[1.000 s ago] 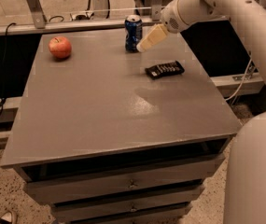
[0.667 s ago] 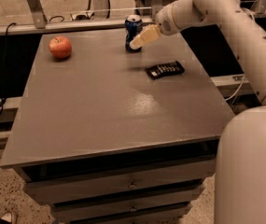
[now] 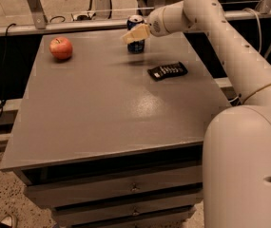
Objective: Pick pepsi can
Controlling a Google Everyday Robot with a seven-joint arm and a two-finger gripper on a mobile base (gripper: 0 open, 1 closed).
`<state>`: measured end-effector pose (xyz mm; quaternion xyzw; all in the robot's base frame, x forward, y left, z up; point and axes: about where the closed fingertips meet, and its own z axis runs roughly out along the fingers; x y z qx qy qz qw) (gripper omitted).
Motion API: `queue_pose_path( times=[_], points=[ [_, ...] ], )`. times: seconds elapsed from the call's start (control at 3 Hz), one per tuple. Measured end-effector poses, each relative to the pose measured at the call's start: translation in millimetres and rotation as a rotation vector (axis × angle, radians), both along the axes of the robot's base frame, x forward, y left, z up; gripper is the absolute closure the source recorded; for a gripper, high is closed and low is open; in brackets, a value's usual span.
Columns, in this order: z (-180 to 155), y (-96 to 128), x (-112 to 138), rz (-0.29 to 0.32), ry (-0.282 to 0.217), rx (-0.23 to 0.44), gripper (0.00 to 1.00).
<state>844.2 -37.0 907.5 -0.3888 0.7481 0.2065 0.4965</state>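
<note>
The pepsi can [image 3: 136, 45] is a small blue can with a silver top. It stands upright near the far edge of the grey table [image 3: 101, 108], right of centre. My gripper [image 3: 135, 33] reaches in from the right on the cream arm and lies across the can's upper half. It hides the middle of the can. Whether it touches the can does not show.
A red apple [image 3: 61, 48] sits at the far left of the table. A flat black packet [image 3: 168, 71] lies to the right of the can, nearer the front. A metal rail [image 3: 54, 27] runs behind the table. My cream arm and body [image 3: 244, 165] fill the right side.
The gripper has moved left, from beside the can's right side to across its front. The can, apple and packet have not moved.
</note>
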Motion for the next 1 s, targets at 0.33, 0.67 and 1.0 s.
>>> queue_pose_path(
  times=[0.33,0.67,1.0],
  points=[
    [-1,7,6,0.002,-0.015,0.04,0.18],
    [-3,-2,5,-0.002,-0.027,0.055,0.41],
    [20,-17,-8,0.001,-0.043,0.057,0.64]
  ],
)
